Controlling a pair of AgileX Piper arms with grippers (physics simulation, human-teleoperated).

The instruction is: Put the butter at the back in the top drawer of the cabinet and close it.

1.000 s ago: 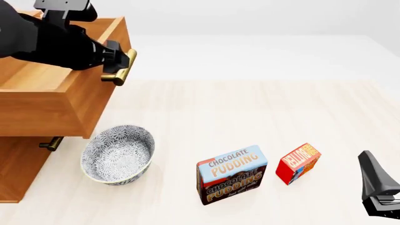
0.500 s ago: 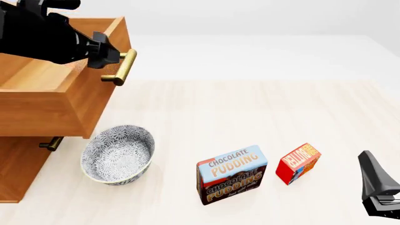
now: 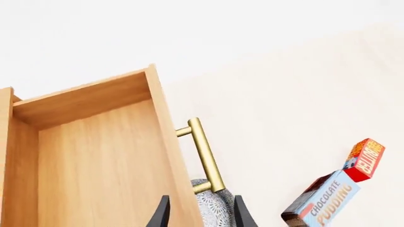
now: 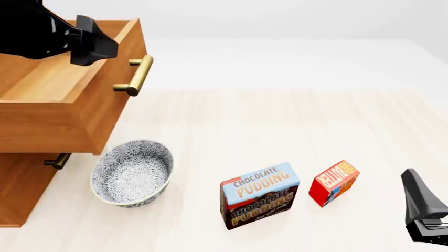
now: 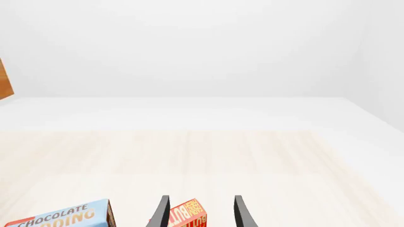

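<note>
The cabinet stands at the left, and its top drawer is pulled out and open, its inside showing nothing in it. The drawer's brass handle is free. My left gripper is open and empty above the drawer's front, apart from the handle. In the left wrist view the handle lies just beyond my open left gripper. The butter stands on the table at the near right, tilted. My right gripper is open and empty, to the right of the butter. In the right wrist view the butter shows beyond my open right gripper.
A patterned bowl sits below the open drawer's front. A Chocolate Pudding box stands just left of the butter. A lower drawer's handle sticks out under the open drawer.
My left gripper has let go of the drawer handle and drawn back to the left, over the open drawer. The drawer stays open. The right arm has not moved.
</note>
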